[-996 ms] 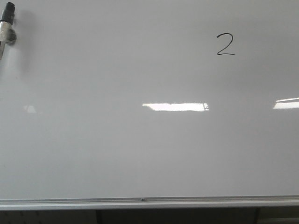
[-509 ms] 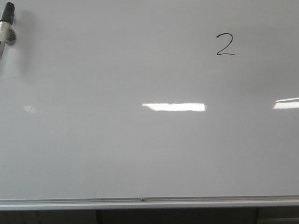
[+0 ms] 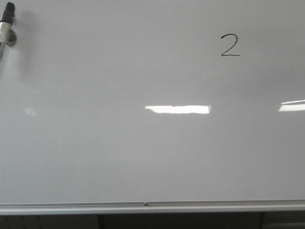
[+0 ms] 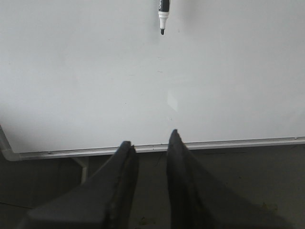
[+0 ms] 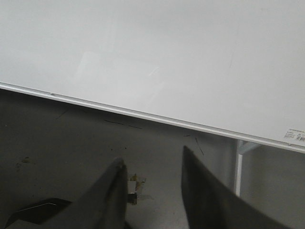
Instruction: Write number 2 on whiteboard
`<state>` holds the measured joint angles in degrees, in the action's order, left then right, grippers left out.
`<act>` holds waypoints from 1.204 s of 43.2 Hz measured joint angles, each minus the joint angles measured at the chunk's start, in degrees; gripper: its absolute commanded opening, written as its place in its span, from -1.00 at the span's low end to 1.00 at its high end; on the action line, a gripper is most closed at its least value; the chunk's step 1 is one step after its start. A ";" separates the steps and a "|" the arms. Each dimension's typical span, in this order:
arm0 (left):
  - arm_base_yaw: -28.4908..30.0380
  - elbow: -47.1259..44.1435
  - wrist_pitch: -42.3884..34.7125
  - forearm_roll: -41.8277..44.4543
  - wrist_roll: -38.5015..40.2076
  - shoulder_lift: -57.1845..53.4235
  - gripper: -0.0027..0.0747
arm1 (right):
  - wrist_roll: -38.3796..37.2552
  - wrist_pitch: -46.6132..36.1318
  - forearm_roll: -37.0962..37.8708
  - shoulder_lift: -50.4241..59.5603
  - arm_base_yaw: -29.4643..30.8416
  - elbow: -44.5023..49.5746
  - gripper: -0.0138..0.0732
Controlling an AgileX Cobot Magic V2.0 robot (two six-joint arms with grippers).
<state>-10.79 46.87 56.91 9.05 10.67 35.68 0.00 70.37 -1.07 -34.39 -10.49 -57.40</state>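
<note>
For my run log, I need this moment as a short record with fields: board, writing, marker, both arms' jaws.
board: whiteboard, glossy, silver rail along its near edge
writing: number 2, black, upper right in the front view
marker: black marker, uncapped, lying on the board at far left, not held
left gripper: jaws open, empty, off the board's edge
right gripper: jaws open, empty, over the floor

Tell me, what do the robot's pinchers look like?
Each one has two dark, nearly black fingers, wide at the base and narrowing to a pointed tip, like long wedges. The left gripper and the right gripper look alike: plain, matte, with no cables or markings showing in the wrist views.
</note>
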 measured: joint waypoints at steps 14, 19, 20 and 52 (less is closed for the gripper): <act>0.00 0.00 0.00 0.00 0.00 0.00 -0.98 | 0.00 0.00 0.00 0.00 0.00 0.00 -0.84; 0.00 0.00 0.00 -0.02 0.00 0.00 -0.98 | 0.00 0.00 0.00 0.00 0.00 0.00 -0.84; 0.00 0.00 0.00 -0.02 0.00 0.00 -0.98 | 0.00 0.00 0.00 0.00 0.00 0.00 -0.84; 0.00 0.00 -2.12 -2.66 0.00 0.00 -0.98 | 0.00 -2.97 0.00 0.00 0.00 0.00 -0.84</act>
<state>-10.79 46.87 54.80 6.39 10.67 35.68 0.00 67.41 -1.07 -34.39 -10.49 -57.40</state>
